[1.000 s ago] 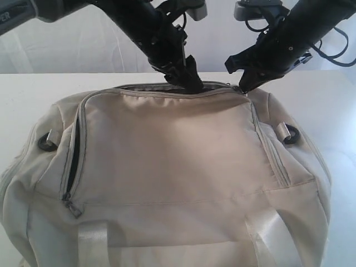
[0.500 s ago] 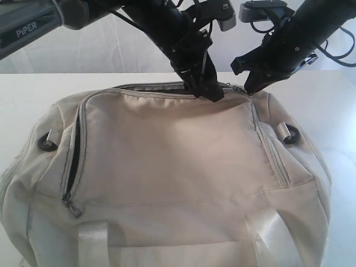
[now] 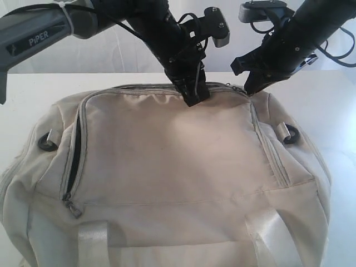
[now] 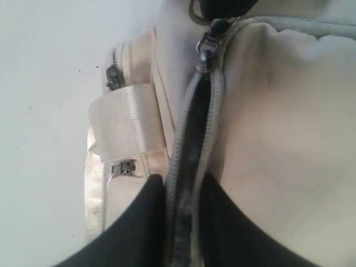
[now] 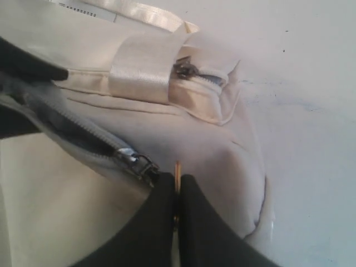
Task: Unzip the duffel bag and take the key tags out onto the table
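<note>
My right gripper (image 5: 177,179) angles down, pinching the thin metal ring pull (image 5: 177,167); whether my left gripper (image 4: 181,182), astride the grey zipper (image 4: 192,128), grips the cream fabric duffel bag (image 3: 167,156) on the white table (image 3: 28,94), I cannot tell

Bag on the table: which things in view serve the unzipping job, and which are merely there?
Job: bag; top zipper; ring pull, pinched by the right end effector; left end effector at the zipper; table. Key tags not in view.
Merely there: side-pocket zipper; handles; strap ring.
</note>
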Controlling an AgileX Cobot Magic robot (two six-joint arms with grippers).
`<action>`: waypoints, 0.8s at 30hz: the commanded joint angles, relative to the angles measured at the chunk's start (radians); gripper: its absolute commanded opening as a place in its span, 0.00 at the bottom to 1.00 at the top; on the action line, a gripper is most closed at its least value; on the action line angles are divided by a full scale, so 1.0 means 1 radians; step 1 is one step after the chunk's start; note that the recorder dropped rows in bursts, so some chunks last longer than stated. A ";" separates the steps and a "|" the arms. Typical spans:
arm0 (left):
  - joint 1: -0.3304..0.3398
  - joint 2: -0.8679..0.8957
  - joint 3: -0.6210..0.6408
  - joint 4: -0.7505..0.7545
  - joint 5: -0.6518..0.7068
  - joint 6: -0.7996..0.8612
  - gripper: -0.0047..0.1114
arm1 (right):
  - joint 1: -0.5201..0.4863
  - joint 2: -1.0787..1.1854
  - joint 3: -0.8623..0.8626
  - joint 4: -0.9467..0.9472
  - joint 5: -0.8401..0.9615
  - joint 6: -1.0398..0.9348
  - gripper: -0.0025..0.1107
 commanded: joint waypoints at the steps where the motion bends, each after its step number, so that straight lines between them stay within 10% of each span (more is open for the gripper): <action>1: 0.000 -0.012 -0.006 0.012 0.011 -0.029 0.05 | -0.005 -0.022 -0.001 -0.006 0.013 -0.019 0.02; 24: 0.064 -0.051 -0.006 0.090 0.081 -0.157 0.04 | -0.019 -0.166 0.119 -0.153 0.015 0.050 0.02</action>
